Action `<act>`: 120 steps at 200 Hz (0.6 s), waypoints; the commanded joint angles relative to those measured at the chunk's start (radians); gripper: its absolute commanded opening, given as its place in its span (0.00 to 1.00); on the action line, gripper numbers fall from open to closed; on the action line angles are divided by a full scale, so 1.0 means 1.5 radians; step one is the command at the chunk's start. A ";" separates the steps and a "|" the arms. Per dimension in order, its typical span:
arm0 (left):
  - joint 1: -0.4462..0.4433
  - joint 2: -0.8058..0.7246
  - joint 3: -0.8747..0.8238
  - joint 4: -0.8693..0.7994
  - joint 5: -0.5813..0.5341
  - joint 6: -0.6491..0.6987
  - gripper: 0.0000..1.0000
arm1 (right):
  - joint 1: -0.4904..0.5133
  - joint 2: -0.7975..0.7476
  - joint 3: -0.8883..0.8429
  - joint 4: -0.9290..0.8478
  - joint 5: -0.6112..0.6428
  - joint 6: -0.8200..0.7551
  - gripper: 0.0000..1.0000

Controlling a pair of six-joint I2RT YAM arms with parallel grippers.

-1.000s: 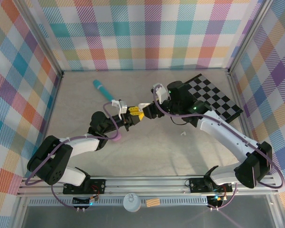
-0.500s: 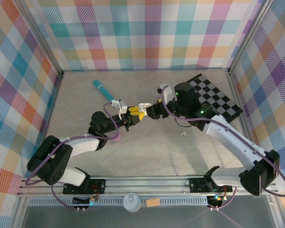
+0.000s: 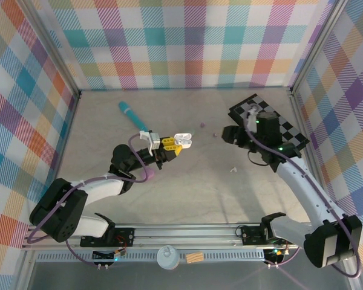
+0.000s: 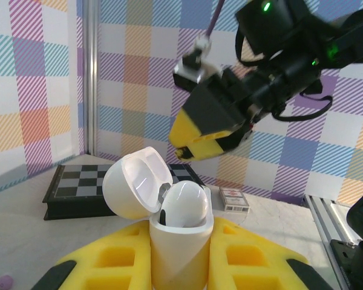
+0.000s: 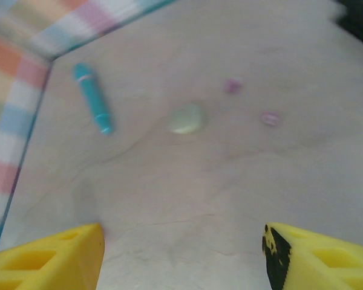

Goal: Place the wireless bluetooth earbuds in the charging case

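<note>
My left gripper (image 3: 169, 147) is shut on the white charging case (image 3: 183, 140), holding it upright above the table. In the left wrist view the case (image 4: 180, 248) stands between the yellow fingers (image 4: 103, 263) with its lid (image 4: 136, 181) swung open to the left. A white earbud (image 4: 185, 204) sits in its mouth. My right gripper (image 3: 228, 134) hangs to the right of the case, apart from it; in its own view it (image 5: 181, 260) is open and empty. Two small purple bits (image 5: 232, 85) (image 5: 270, 118) and a blurred pale green piece (image 5: 186, 119) lie on the table beyond it.
The teal stick (image 3: 132, 115) lies at the back left. A checkerboard box (image 3: 269, 124) sits at the back right under the right arm. A pink case (image 3: 150, 174) lies by the left arm. A small white bit (image 3: 233, 170) lies right of centre. A card deck (image 4: 235, 199) rests near the board.
My right gripper has drawn back to the right, away from the case, and now stands open. The white earbud stays in the case. The left gripper has kept its hold.
</note>
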 commanded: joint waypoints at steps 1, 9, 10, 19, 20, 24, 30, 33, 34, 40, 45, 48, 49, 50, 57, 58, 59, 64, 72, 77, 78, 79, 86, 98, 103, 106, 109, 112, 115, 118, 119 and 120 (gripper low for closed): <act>0.007 -0.024 -0.009 0.015 0.017 0.023 0.13 | -0.068 -0.003 -0.070 -0.061 -0.052 0.089 0.69; 0.007 -0.026 -0.010 0.014 0.017 0.022 0.13 | -0.080 0.007 -0.093 -0.057 -0.062 0.084 0.69; 0.007 -0.026 -0.010 0.014 0.017 0.023 0.13 | -0.081 0.009 -0.095 -0.057 -0.062 0.083 0.68; 0.007 -0.028 -0.010 0.013 0.018 0.021 0.13 | -0.084 0.029 -0.109 -0.060 -0.061 0.063 0.68; 0.007 -0.029 -0.010 0.013 0.018 0.020 0.13 | -0.084 0.031 -0.110 -0.060 -0.061 0.060 0.67; 0.007 -0.029 -0.010 0.012 0.018 0.021 0.13 | -0.083 0.046 -0.113 -0.063 -0.060 0.053 0.67; 0.008 -0.030 -0.010 0.011 0.018 0.019 0.13 | -0.084 0.062 -0.116 -0.065 -0.056 0.045 0.66; 0.007 -0.031 -0.010 0.010 0.019 0.018 0.13 | -0.084 0.072 -0.119 -0.061 -0.057 0.042 0.66; 0.007 -0.031 -0.009 0.010 0.019 0.018 0.13 | -0.084 0.074 -0.120 -0.060 -0.057 0.041 0.66; 0.007 -0.033 -0.009 0.010 0.020 0.017 0.13 | -0.084 0.090 -0.124 -0.049 -0.065 0.035 0.66; 0.008 -0.033 -0.008 0.008 0.020 0.016 0.13 | -0.083 0.104 -0.126 -0.042 -0.067 0.035 0.65; 0.007 -0.034 -0.008 0.007 0.020 0.015 0.13 | -0.084 0.111 -0.127 -0.039 -0.067 0.035 0.64; 0.007 -0.034 -0.008 0.006 0.020 0.016 0.13 | -0.084 0.114 -0.127 -0.037 -0.067 0.035 0.64; 0.007 -0.033 -0.008 0.005 0.020 0.016 0.13 | -0.084 0.116 -0.127 -0.036 -0.067 0.035 0.64; 0.007 -0.035 -0.007 0.002 0.019 0.015 0.13 | -0.084 0.135 -0.128 -0.026 -0.072 0.039 0.63; 0.008 -0.035 -0.006 0.002 0.019 0.015 0.13 | -0.084 0.137 -0.128 -0.025 -0.072 0.039 0.63; 0.008 -0.036 -0.006 0.001 0.020 0.015 0.13 | -0.084 0.139 -0.128 -0.023 -0.073 0.039 0.62; 0.007 -0.037 -0.006 -0.002 0.020 0.016 0.13 | -0.084 0.151 -0.127 -0.019 -0.074 0.041 0.62; 0.007 -0.039 -0.005 -0.008 0.020 0.018 0.13 | -0.084 0.169 -0.127 -0.013 -0.073 0.045 0.60; 0.007 -0.040 -0.005 -0.012 0.020 0.019 0.13 | -0.084 0.178 -0.127 -0.010 -0.076 0.044 0.59; 0.008 -0.040 -0.004 -0.012 0.020 0.019 0.13 | -0.084 0.180 -0.126 -0.009 -0.076 0.044 0.59; 0.008 -0.041 -0.004 -0.013 0.020 0.019 0.13 | -0.084 0.182 -0.126 -0.009 -0.077 0.045 0.59; 0.008 -0.042 -0.004 -0.016 0.019 0.020 0.13 | -0.084 0.195 -0.125 -0.003 -0.082 0.042 0.58; 0.008 -0.044 -0.004 -0.018 0.019 0.021 0.13 | -0.084 0.215 -0.123 -0.001 -0.085 0.036 0.58; 0.008 -0.044 -0.004 -0.019 0.019 0.021 0.13 | -0.084 0.222 -0.123 0.002 -0.084 0.034 0.59; 0.008 -0.045 -0.004 -0.019 0.019 0.021 0.13 | -0.084 0.224 -0.125 0.004 -0.084 0.032 0.59; 0.008 -0.046 -0.004 -0.021 0.019 0.021 0.13 | -0.084 0.229 -0.126 0.005 -0.083 0.031 0.59; 0.008 -0.046 -0.004 -0.023 0.019 0.020 0.13 | -0.084 0.232 -0.126 0.005 -0.081 0.031 0.59; 0.008 -0.047 -0.004 -0.024 0.020 0.021 0.13 | -0.084 0.236 -0.127 0.006 -0.079 0.030 0.59; 0.008 -0.047 -0.004 -0.026 0.019 0.021 0.13 | -0.084 0.238 -0.127 0.005 -0.078 0.029 0.59; 0.008 -0.048 -0.004 -0.026 0.020 0.021 0.13 | -0.084 0.239 -0.127 0.006 -0.078 0.029 0.59; 0.008 -0.048 -0.004 -0.027 0.020 0.021 0.13 | -0.084 0.240 -0.127 0.006 -0.077 0.029 0.59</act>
